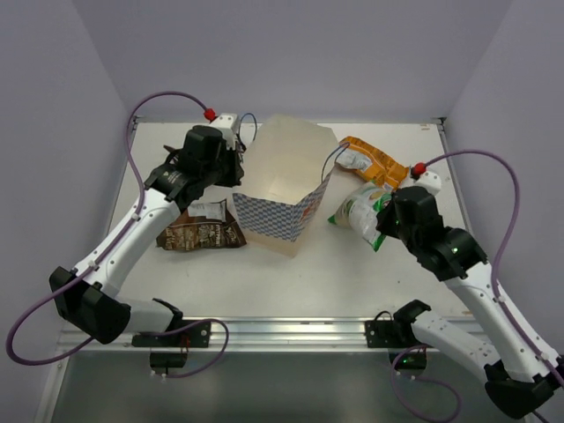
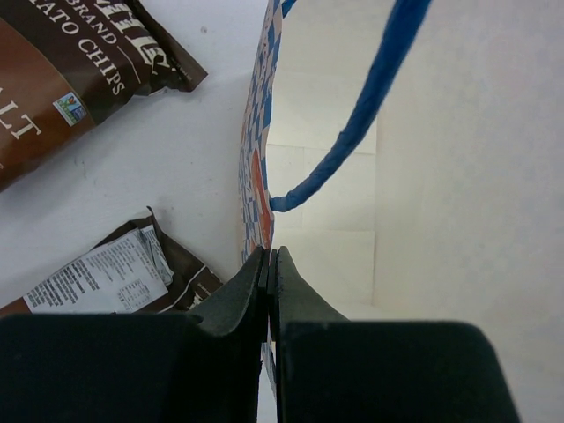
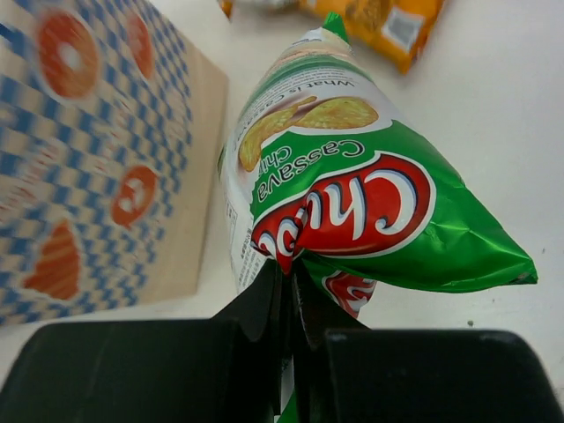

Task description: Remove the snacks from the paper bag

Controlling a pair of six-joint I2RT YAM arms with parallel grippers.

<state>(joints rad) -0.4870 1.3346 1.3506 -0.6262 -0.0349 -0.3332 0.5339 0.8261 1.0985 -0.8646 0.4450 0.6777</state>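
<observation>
Matt paper bag (image 1: 273, 216), glossy foil green packet (image 3: 352, 203), smooth white table (image 1: 291, 282).

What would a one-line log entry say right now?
left gripper: shut on paper bag rim | right gripper: shut on green packet | brown packets: out, left of bag | orange packet: out, right of bag

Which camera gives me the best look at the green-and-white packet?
Right wrist: the green-and-white packet fills the frame, its edge pinched in the shut right gripper. Top external shows it small, right of the paper bag. Left wrist misses it entirely.
</observation>
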